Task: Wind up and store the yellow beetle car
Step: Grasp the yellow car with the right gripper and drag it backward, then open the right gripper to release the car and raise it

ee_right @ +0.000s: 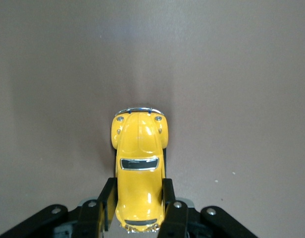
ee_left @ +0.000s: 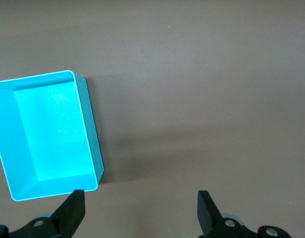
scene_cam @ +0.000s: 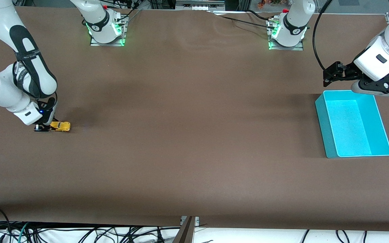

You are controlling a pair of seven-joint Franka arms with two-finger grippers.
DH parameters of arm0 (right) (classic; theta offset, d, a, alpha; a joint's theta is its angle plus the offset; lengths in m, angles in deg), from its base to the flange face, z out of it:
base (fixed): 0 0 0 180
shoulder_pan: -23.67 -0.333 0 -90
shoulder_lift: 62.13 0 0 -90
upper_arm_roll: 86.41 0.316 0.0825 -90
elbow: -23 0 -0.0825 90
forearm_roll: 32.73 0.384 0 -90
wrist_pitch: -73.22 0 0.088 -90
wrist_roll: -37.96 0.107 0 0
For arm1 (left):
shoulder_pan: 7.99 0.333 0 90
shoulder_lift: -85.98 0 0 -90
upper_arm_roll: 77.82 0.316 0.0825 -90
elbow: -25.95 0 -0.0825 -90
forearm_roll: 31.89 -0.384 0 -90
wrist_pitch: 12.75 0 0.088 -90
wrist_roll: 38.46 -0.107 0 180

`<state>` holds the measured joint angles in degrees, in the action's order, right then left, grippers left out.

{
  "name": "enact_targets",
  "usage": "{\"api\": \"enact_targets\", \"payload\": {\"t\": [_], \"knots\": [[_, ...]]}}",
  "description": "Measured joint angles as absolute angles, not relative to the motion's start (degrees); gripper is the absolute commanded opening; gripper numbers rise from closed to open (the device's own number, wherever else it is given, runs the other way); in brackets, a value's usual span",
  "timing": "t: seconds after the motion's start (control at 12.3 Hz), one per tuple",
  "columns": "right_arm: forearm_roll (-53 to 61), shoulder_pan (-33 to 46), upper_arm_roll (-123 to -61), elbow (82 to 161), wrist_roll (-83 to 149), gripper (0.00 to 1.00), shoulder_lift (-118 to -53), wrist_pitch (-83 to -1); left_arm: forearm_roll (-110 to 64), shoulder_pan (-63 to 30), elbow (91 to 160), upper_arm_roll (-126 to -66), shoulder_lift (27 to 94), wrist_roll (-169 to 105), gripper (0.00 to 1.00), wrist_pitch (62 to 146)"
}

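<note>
The yellow beetle car sits on the brown table at the right arm's end. My right gripper is down at the table, shut on the car's rear half. In the right wrist view the car lies between the two black fingers, which press its sides; its front sticks out past them. The cyan bin stands empty at the left arm's end. My left gripper is open and empty, up in the air beside the bin's corner nearest the robots' bases. The bin also shows in the left wrist view, with my left gripper.
The brown table spreads wide between the car and the bin. Cables hang below the table's front edge. The two arm bases stand along the edge nearest the robots.
</note>
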<state>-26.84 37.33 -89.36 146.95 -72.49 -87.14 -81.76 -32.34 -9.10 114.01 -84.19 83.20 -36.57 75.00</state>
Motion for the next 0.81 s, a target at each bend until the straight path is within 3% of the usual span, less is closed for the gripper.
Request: {"api": "enact_targets", "payload": {"t": [0.65, 0.73, 0.81], "knots": [[-26.6, 41.5, -89.2, 145.2, -78.2, 0.38, -88.2, -81.7, -32.3, -9.1, 114.0, -84.2, 83.2, -36.6, 1.0, 75.0], [-26.6, 42.0, -89.2, 145.0, -78.7, 0.5, -88.4, -81.7, -32.3, -9.1, 114.0, -84.2, 83.2, -36.6, 1.0, 75.0], [-26.6, 42.2, -89.2, 144.8, -78.9, 0.99, -88.5, -81.7, -32.3, -9.1, 114.0, -84.2, 83.2, -36.6, 1.0, 75.0]]}}
